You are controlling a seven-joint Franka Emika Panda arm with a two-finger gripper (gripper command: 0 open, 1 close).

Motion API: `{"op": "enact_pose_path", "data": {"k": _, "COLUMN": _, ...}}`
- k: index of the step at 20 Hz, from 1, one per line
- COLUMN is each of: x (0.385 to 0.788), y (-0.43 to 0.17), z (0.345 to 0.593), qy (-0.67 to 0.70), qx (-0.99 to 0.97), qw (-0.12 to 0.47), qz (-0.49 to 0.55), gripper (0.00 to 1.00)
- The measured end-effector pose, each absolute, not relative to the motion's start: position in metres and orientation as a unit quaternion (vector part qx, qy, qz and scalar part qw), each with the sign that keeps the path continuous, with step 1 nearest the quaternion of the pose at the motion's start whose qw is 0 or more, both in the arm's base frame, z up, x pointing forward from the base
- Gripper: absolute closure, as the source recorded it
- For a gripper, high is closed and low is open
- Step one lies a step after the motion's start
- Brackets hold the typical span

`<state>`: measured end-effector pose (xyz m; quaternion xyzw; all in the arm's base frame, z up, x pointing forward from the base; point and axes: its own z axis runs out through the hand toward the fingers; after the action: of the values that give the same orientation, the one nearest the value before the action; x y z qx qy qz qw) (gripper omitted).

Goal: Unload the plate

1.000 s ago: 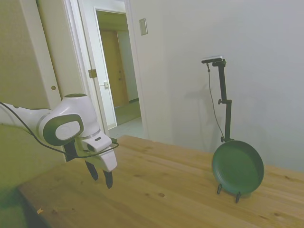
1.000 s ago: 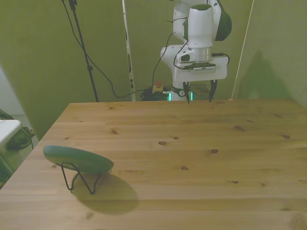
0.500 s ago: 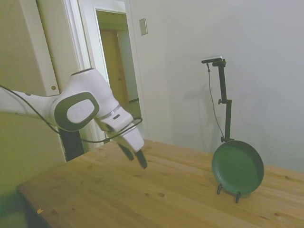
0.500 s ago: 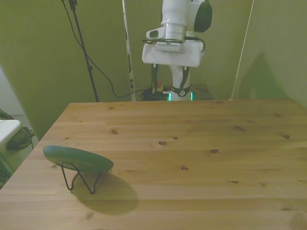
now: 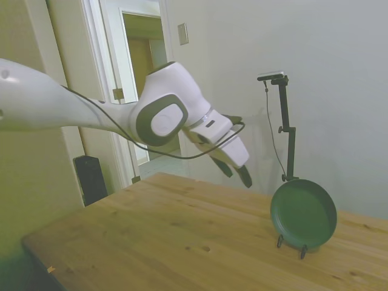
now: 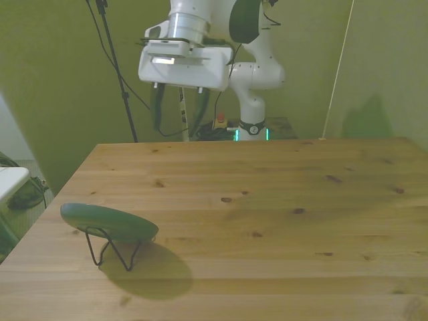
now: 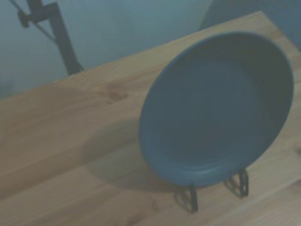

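Your gripper (image 6: 178, 110) hangs in the air with its jaws spread wide, gripping nothing. The wrist view shows you the plate (image 7: 217, 107) face-on: round, dark green, matte, shallow-rimmed. It stands on edge, leaning back in a thin black wire stand (image 6: 110, 247) near the table (image 6: 281, 221) edge at the front view's left.

The plate (image 6: 108, 221) hides most of its wire stand (image 6: 110, 249).

The wooden table (image 5: 182, 242) has pale planks with dark knots. Directly on it stands 1 thin black wire stand (image 6: 110, 249), near the front view's left edge, casting a round shadow on the boards. The stand props the dark green plate (image 5: 303, 213) leaning back on edge.
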<state>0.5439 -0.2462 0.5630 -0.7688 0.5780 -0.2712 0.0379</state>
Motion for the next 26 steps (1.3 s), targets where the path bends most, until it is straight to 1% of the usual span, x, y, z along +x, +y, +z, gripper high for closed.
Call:
{"op": "enact_pose_path", "data": {"k": 4, "x": 0.554, "y": -0.240, "z": 0.564, "qy": 0.574, "qx": -0.772, "qw": 0.043, "qz": -0.269, "gripper": 0.00}}
{"op": "enact_pose_path", "data": {"k": 8, "x": 0.564, "y": -0.235, "z": 0.556, "qy": 0.598, "qx": -0.741, "qw": 0.094, "qz": -0.289, "gripper": 0.00}}
{"op": "enact_pose_path", "data": {"k": 11, "x": 0.572, "y": -0.255, "z": 0.554, "qy": 0.621, "qx": -0.706, "qw": 0.126, "qz": -0.316, "gripper": 0.00}}
{"op": "enact_pose_path", "data": {"k": 16, "x": 0.600, "y": -0.291, "z": 0.554, "qy": 0.646, "qx": -0.662, "qw": 0.154, "qz": -0.348, "gripper": 0.00}}
{"op": "enact_pose_path", "data": {"k": 20, "x": 0.622, "y": -0.298, "z": 0.544, "qy": 0.657, "qx": -0.636, "qw": 0.171, "qz": -0.365, "gripper": 0.00}}
{"op": "enact_pose_path", "data": {"k": 23, "x": 0.626, "y": -0.290, "z": 0.532, "qy": 0.664, "qx": -0.626, "qw": 0.179, "qz": -0.368, "gripper": 0.00}}
{"op": "enact_pose_path", "data": {"k": 26, "x": 0.625, "y": -0.295, "z": 0.524, "qy": 0.677, "qx": -0.615, "qw": 0.179, "qz": -0.363, "gripper": 0.00}}
